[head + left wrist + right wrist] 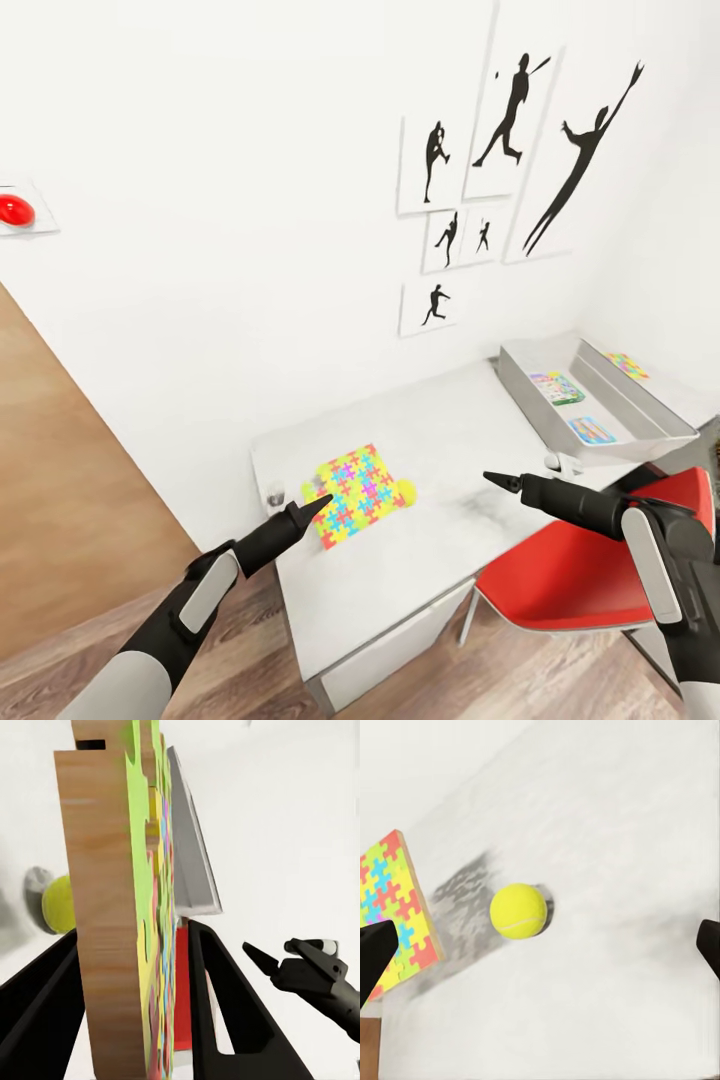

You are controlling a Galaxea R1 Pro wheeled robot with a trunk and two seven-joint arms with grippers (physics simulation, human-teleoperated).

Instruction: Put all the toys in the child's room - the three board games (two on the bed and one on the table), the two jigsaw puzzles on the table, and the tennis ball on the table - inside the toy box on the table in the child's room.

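While the left gripper (142,1005) clamps the puzzle box (355,494) edge-on between its jaws | right gripper (490,478) reaches out level, jaws spread | tennis ball (518,910) lies ahead between them on the table (450,440).

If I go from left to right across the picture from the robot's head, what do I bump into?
Red button on the wall → left hand → jigsaw puzzle → tennis ball → right hand → toy box.
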